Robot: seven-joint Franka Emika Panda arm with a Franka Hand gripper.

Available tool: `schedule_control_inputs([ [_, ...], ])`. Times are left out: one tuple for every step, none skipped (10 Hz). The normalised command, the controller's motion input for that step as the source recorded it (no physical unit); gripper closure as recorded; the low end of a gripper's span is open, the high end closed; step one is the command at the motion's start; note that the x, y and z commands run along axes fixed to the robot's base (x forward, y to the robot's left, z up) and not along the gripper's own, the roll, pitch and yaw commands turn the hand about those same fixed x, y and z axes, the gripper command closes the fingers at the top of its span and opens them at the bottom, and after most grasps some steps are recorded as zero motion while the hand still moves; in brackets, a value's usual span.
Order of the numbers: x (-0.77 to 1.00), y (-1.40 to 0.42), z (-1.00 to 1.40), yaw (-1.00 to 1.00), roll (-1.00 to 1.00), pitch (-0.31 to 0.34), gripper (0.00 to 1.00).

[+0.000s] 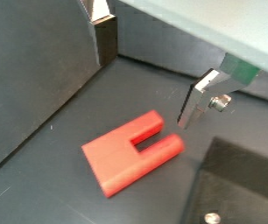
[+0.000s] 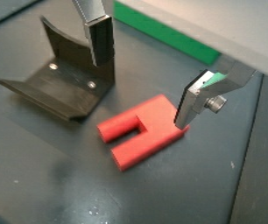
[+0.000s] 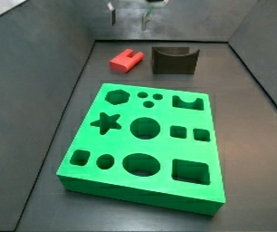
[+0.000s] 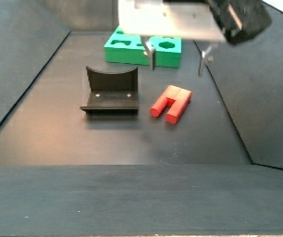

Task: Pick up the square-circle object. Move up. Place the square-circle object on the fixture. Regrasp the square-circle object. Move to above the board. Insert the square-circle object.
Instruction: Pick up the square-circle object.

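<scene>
The square-circle object is a red block with a notch in one end. It lies flat on the dark floor in both wrist views (image 1: 127, 154) (image 2: 141, 133) and both side views (image 3: 127, 60) (image 4: 170, 103). My gripper (image 1: 151, 74) (image 2: 146, 72) is open and empty and hovers above the object, with its fingers clear of it. One finger (image 2: 195, 101) hangs over the object's edge. The gripper shows high up in both side views (image 3: 131, 11) (image 4: 175, 57). The dark fixture (image 2: 60, 80) (image 3: 174, 60) (image 4: 108, 90) stands beside the red object. The green board (image 3: 148, 136) (image 4: 144, 46) lies apart from both.
Grey walls (image 3: 56, 82) enclose the dark floor on all sides. A strip of the board's green edge (image 2: 172, 37) runs behind the fingers. The fixture's base plate with a screw (image 1: 236, 188) lies close to the red object.
</scene>
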Motion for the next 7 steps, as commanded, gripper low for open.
schedule_control_inputs([
  [-0.21, -0.17, -0.73, -0.15, -0.08, -0.143, 0.0],
  [-0.14, -0.24, -0.72, -0.11, -0.03, -0.164, 0.0],
  [-0.05, -0.22, -0.58, -0.14, -0.05, -0.159, 0.0],
  [0.0, -0.13, -0.48, -0.18, -0.1, -0.061, 0.0],
  [0.0, 0.0, -0.39, -0.13, -0.13, -0.034, 0.0],
  [-0.04, 0.0, -0.36, -0.11, -0.15, -0.059, 0.0],
  [0.0, -0.03, -0.42, -0.11, -0.16, -0.049, 0.0],
])
